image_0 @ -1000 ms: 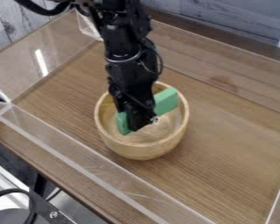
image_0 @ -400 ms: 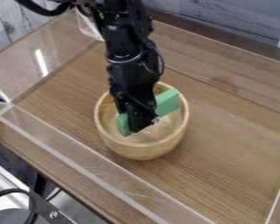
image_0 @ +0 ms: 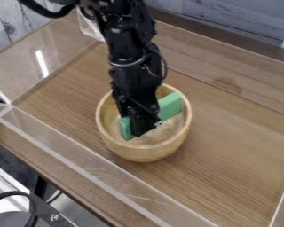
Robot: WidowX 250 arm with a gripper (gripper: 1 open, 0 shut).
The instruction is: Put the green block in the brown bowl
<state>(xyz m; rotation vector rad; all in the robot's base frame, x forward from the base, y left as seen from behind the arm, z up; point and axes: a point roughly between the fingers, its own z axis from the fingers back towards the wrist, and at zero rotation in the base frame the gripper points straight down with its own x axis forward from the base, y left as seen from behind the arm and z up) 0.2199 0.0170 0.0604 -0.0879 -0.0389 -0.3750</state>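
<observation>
Almost nothing differs from a second ago. The gripper (image_0: 139, 122) still points straight down into the bowl (image_0: 121, 145), in the same spot, its jaws clamped narrow on the block (image_0: 167, 105). The block sits inside the bowl as before, tilted, its upper end leaning toward the far right rim and its middle hidden behind the black fingers; whether it touches the bowl's floor cannot be told. The bowl has not shifted on the wooden table (image_0: 233, 142), and the clear wall (image_0: 61, 146) in front stands unchanged.
</observation>
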